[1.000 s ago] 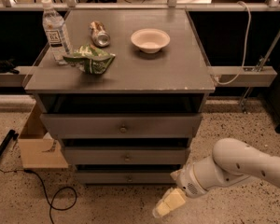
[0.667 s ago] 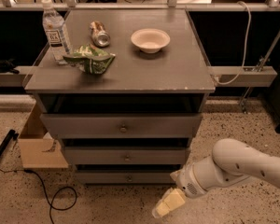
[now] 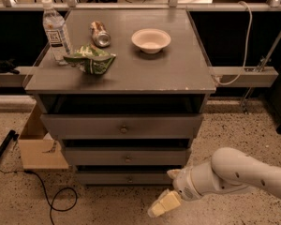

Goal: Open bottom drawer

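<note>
Plainly, nothing done so far: approach under way at best, and all of the grasping and pulling left.

Filling the middle of the view, a grey wooden cabinet [image 3: 178, 69] with three stacked drawer fronts, each flush and closed. Reaching in from 4 o'clock, low over the speckled floor, a white robot arm [image 3: 243, 172]. At 9 o'clock from the cabinet foot, an open cardboard box [image 3: 40, 151].

Down the stack: top drawer [image 3: 84, 125], widest and tallest, then middle drawer [image 3: 93, 157]. At 6 o'clock on the cabinet, lowest of all, the bottom drawer [image 3: 103, 177]. Shows a flat grey front, looking narrowest and shallowest of the three, with a dark seam above it and no gap pulled open.

At 5 o'clock from that front, just past its right end, the gripper [image 3: 165, 193]. Sits near the drawer yet apart from it, and well to the right of the handle. Pale pincer tips seemingly spread, pinching nothing.

On the cabinet top, from 12 round to 10 o'clock: a cream bowl [image 3: 151, 40], a clear water bottle [image 3: 55, 32], a crumpled green snack bag [image 3: 91, 60] and a tipped drinks can [image 3: 100, 34].

Smallest, dead centre on the bottom front, the round knob [image 3: 129, 178], untouched. Probably calls for a shift toward 9 o'clock, a close on that knob, then a straight pull outward.
</note>
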Motion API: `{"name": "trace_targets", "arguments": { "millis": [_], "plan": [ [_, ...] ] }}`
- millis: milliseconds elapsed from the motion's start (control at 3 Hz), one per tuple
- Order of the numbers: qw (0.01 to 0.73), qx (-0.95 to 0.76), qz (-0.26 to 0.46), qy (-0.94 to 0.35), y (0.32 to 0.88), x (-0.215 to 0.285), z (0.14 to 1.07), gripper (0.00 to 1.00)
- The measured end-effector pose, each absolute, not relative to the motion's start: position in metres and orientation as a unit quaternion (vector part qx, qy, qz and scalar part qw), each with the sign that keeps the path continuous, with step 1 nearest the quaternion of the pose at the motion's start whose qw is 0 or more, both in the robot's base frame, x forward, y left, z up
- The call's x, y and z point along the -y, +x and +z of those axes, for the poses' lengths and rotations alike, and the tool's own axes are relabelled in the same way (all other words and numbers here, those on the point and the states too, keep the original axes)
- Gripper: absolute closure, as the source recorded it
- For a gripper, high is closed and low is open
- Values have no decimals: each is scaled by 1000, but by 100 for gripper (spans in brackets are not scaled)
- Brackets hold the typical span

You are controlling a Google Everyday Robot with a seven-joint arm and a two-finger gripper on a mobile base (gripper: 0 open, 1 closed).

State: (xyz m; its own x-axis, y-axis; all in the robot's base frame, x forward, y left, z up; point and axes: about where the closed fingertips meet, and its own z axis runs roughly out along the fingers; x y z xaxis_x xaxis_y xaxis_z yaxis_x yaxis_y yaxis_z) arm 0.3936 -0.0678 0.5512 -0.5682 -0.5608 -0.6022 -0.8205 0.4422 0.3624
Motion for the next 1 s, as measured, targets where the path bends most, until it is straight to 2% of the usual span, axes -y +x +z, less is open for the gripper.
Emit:
{"name": "trace_targets", "arguments": {
  "millis": [667, 1000],
  "plan": [
    [286, -806, 260, -448, 431, 61, 549, 0],
    [291, -807, 256, -446, 435, 62, 549, 0]
  ]
}}
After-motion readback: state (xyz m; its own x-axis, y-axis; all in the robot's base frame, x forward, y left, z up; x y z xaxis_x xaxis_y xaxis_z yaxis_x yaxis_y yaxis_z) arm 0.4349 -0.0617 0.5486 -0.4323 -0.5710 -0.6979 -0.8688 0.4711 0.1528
